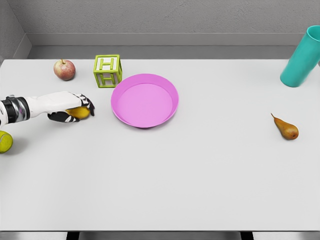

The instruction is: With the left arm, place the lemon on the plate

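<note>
At the left edge of the frame, the left robot hand (70, 109) curls its fingers around the lemon (79, 112), low over the white counter (165, 175). Just right of it sits the pink plate (144, 100), apart from the lemon, at upper centre

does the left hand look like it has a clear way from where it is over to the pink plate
Probably yes. The left hand, curled around the lemon, sits just left of the pink plate with only bare table between them; the letter block stands farther back, off that line.
</note>
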### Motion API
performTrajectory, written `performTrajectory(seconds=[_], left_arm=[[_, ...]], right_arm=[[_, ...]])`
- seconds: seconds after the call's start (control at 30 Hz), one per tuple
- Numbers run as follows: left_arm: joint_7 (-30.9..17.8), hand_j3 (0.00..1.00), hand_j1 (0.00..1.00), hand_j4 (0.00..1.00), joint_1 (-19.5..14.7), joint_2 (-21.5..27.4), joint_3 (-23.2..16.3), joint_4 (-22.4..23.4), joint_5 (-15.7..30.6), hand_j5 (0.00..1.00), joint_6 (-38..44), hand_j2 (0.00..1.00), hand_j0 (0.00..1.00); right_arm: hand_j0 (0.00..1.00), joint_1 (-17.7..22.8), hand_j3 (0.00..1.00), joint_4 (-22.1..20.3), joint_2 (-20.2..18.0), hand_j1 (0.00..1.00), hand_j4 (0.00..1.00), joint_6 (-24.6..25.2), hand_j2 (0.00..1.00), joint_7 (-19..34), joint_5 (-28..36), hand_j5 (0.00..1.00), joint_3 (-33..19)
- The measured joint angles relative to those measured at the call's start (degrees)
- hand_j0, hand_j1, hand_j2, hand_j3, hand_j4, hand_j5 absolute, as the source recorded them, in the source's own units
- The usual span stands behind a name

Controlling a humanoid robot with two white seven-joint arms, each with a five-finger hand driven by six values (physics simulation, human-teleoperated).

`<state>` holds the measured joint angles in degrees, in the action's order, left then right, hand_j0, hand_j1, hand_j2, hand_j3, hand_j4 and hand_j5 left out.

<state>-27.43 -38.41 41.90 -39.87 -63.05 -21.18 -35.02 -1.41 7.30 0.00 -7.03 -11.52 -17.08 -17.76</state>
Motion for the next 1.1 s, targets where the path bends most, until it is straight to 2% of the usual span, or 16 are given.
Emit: performTrajectory(seconds=[0.3, 0.7, 0.87, 1.1], left_arm=[[-0.21, 0.51, 0.51, 0.51, -0.09, 0.12, 0.52, -0.69, 0.09, 0.51, -0.11, 0.51, 0.51], [-2.85, 0.51, 0.51, 0.51, -0.88, 0.31, 3.95, -9.97, 3.00, 0.51, -0.12, 0.51, 0.51], [-3.49, 0.48, 0.48, 0.48, -1.85, -3.33, 4.24, -10.68, 3.07, 0.48, -0.15, 0.48, 0.48], [-6.61, 0.49, 0.49, 0.49, -3.08, -10.19, 4.17, -10.46, 2.47, 0.49, -0.20, 0.49, 0.49]], right_arm=[[1.00, 0.00, 1.00, 0.00, 0.00, 1.00, 1.00, 0.00, 1.00, 0.01, 0.00, 1.00, 0.00], [1.00, 0.00, 1.00, 0.00, 0.00, 1.00, 1.00, 0.00, 1.00, 0.01, 0.00, 1.00, 0.00], [1.00, 0.00, 1.00, 0.00, 0.00, 1.00, 1.00, 0.00, 1.00, 0.01, 0.00, 1.00, 0.00], [1.00, 0.00, 1.00, 0.00, 0.00, 1.00, 1.00, 0.00, 1.00, -0.01, 0.00, 1.00, 0.00]])
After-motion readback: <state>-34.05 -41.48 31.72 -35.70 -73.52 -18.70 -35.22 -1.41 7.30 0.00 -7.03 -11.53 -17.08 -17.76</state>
